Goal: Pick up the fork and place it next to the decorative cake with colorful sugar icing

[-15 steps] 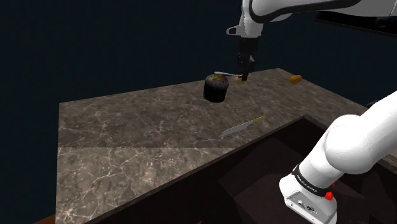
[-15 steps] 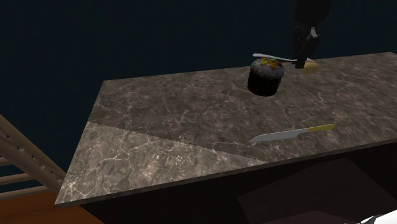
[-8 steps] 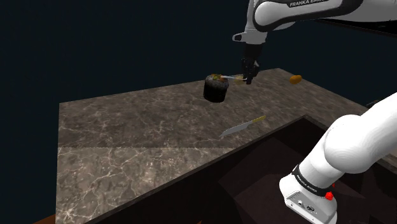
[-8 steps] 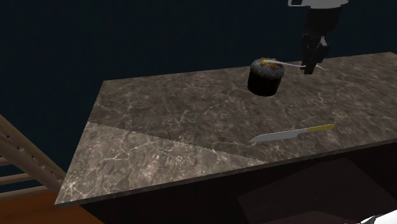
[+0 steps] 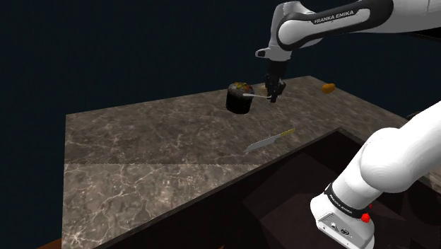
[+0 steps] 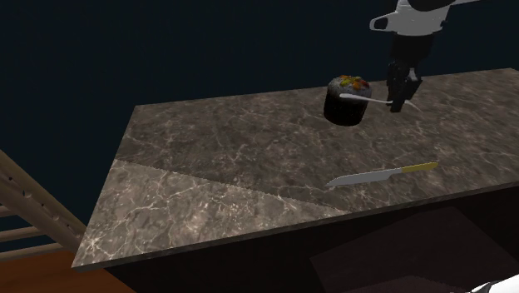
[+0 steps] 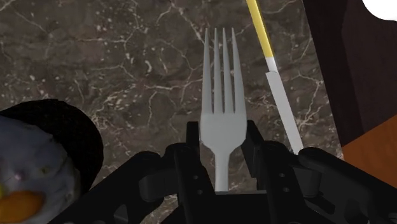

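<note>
Nearest the shoulder camera, the white arm (image 5: pixel 396 157) is seen rising from the lower right. Beyond it the dark, veined counter (image 5: pixel 155 141) is spread, with a paler patch at its near corner in the shoulder view. A knife (image 5: pixel 269 140) with a yellow handle is laid flat close to the counter's near edge, well apart from the other things.

Farther back, the fork (image 7: pixel 222 95) is held off the counter, at about the height of the cake's top. It is clamped by its handle between the two fingers of the gripper (image 5: pixel 273 90), which are closed against it. The tines are pointed away from the hand. In the wrist view, they are shown over bare counter, with the knife lying beyond and to one side.

The cake (image 5: pixel 239 99) is set just beside the gripper, upright on the counter. It is dark-sided, with a pale top spotted in orange and other colours. In both exterior views the end of the fork's handle is seen in line with the cake's top.

A small orange thing (image 5: pixel 328 88) is left near the counter's far edge. Behind everything, a dark blue backdrop is shown.
</note>
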{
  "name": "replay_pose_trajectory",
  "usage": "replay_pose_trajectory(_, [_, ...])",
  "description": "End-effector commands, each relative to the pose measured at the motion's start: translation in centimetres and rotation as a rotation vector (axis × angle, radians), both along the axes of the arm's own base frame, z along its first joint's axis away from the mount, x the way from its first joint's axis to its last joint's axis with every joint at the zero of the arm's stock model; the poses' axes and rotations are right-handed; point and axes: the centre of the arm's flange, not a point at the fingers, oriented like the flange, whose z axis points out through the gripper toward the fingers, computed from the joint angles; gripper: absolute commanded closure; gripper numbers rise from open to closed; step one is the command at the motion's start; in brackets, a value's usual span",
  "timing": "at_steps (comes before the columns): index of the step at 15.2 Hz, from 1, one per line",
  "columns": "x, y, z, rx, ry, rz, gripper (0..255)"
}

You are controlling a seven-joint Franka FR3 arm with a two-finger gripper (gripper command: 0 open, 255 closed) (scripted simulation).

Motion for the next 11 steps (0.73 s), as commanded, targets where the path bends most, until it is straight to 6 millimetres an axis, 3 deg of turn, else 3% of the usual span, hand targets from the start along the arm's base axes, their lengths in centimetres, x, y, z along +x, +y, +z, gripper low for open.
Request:
replay_pose_trajectory(1, [0.1, 0.0, -1.0, 0.0, -0.001, 0.0, 255])
replay_pose_trajectory(11, [0.1, 0.0, -6.3, 0.0, -0.001, 0.0, 255])
